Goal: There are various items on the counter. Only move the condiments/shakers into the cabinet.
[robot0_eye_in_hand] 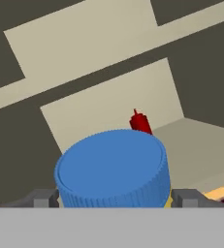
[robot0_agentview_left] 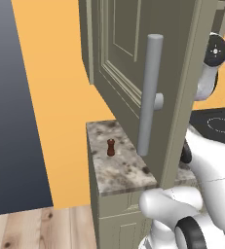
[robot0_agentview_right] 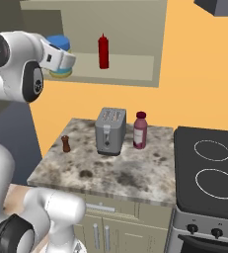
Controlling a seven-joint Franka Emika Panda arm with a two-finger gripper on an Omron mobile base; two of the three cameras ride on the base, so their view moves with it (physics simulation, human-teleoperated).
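The small dark reddish-brown shaker (robot0_agentview_left: 111, 147) (robot0_agentview_right: 65, 144) stands upright near the left end of the speckled counter (robot0_agentview_left: 119, 172) (robot0_agentview_right: 130, 175). Above it the olive-grey cabinet (robot0_agentview_right: 130, 29) is open, its door (robot0_agentview_left: 119, 48) swung out towards me. My gripper (robot0_agentview_right: 65, 58) (robot0_eye_in_hand: 116, 198) is up at the left of the cabinet shelf. Its fingertips (robot0_eye_in_hand: 44, 198) press against both sides of a jar with a blue lid (robot0_agentview_right: 62, 43) (robot0_eye_in_hand: 111, 164) that sits low on the shelf. A red squeeze bottle (robot0_agentview_right: 103, 51) (robot0_eye_in_hand: 141, 122) stands further right on the same shelf.
A silver toaster (robot0_agentview_right: 110, 131) and a dark pink bottle (robot0_agentview_right: 140, 130) stand at the back of the counter. The black stovetop (robot0_agentview_right: 209, 168) (robot0_agentview_left: 221, 124) adjoins it on the right. The door's long grey bar handle (robot0_agentview_left: 148, 92) juts out over the counter's front edge.
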